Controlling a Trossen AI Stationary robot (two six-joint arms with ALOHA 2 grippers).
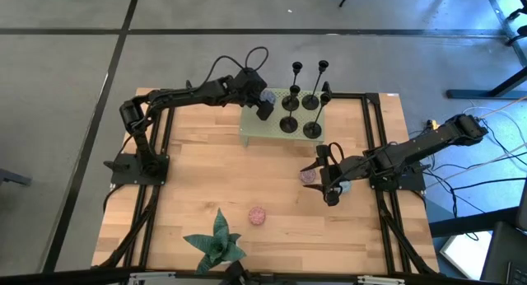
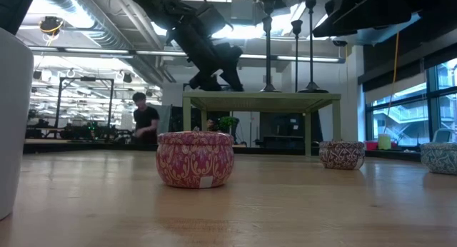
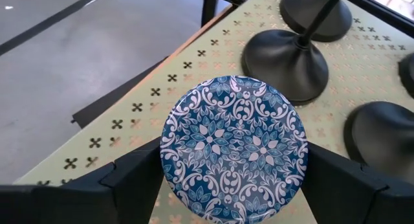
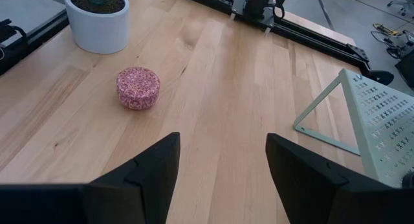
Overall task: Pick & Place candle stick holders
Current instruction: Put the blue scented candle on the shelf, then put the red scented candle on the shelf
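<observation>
Gripping blue tin (image 3: 234, 148): left claw (image 3: 234, 179) | right claw (image 4: 223, 172) spread | wooden table (image 1: 206, 182)

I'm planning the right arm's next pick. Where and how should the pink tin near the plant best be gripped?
Take the pink tin across its round side wall, coming straight down from above. It sits upright and alone on bare table, clear of the white plant pot, so open fingers can likely straddle its width. The right end effector is open and empty.
</observation>
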